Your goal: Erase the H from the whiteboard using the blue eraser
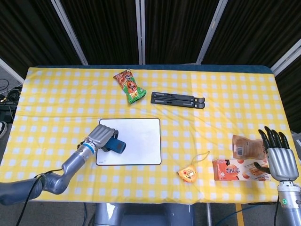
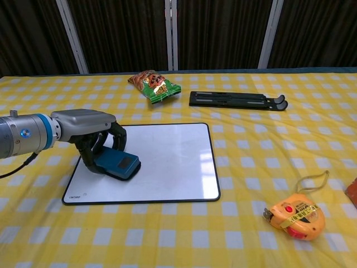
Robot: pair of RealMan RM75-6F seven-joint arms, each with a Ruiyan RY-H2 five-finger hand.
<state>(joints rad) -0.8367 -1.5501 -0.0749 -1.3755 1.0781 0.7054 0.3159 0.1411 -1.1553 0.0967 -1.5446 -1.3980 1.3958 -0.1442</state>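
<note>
- The blue eraser (image 2: pixel 118 165) is gripped by the left hand (image 2: pixel 89 131), fingers curled over its top, and is pressed flat on the left part of the whiteboard (image 2: pixel 167 162).
- The right hand (image 1: pixel 278 153) is seen only in the head view, at the table's right edge; it is held upright with fingers spread and nothing in it.
- No H can be made out on the whiteboard: the bare surface appears white and clean in both views. What lies under the eraser and the hand is hidden.
- The erasing is therefore judged done or nearly done; at most a last pass under the eraser, then lifting off and setting the eraser down, would be left.
- Beyond the board, a green snack bag (image 2: pixel 154 85) and a black folding stand (image 2: pixel 237 100) are seen toward the far side of the checked tablecloth (image 2: pixel 312 123).
- An orange tape measure (image 2: pixel 295 215) lies to the board's right, and two snack packets (image 1: pixel 240 162) are found just beside the right hand.
</note>
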